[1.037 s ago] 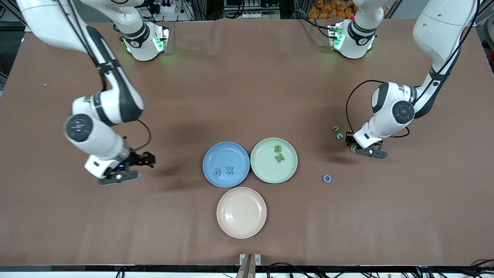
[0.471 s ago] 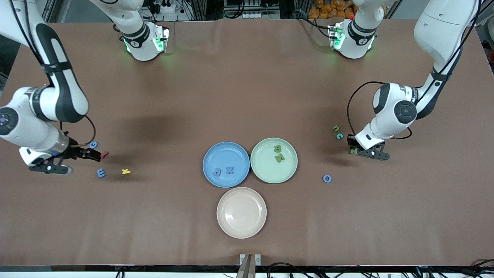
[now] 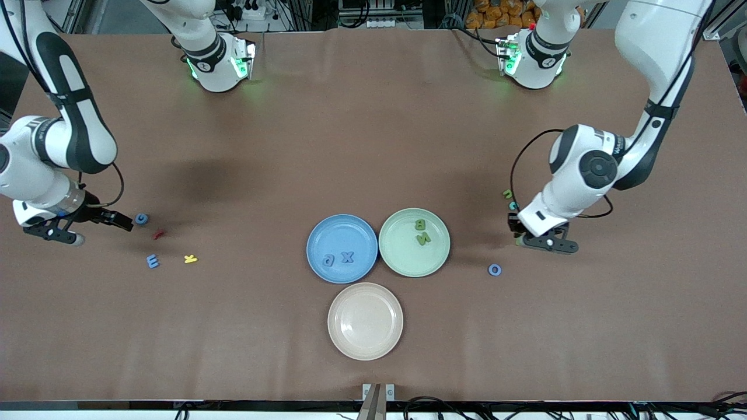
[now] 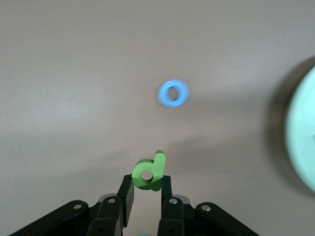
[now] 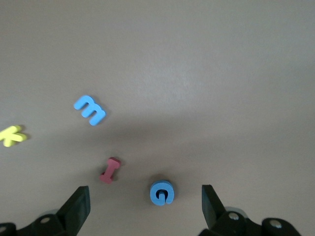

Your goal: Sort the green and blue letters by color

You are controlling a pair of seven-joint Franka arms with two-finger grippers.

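Leaf green, a small letter d (image 4: 149, 170) is pinched by its edge between the clenched fingers of the left gripper (image 3: 517, 228), lifted off the brown table (image 3: 373, 146) so that it can be carried to the green plate (image 3: 390, 256), where two green letters (image 3: 421, 231) are already laid. Open tabletop is left between this gripper and that plate's rim; only the blue O (image 3: 495, 269) lies close by, nearer the front camera, and two more green pieces (image 3: 510, 199) remain beside the arm. The right gripper (image 3: 119, 221) is held spread wide above a blue G (image 5: 161, 192), apparently so it can be clamped. A red letter (image 5: 110, 170), a blue E (image 3: 153, 261) and a yellow K (image 3: 191, 259) crowd that spot. The blue plate (image 3: 320, 233) holds two blue letters (image 3: 338, 258); the beige plate (image 3: 338, 344) holds nothing.
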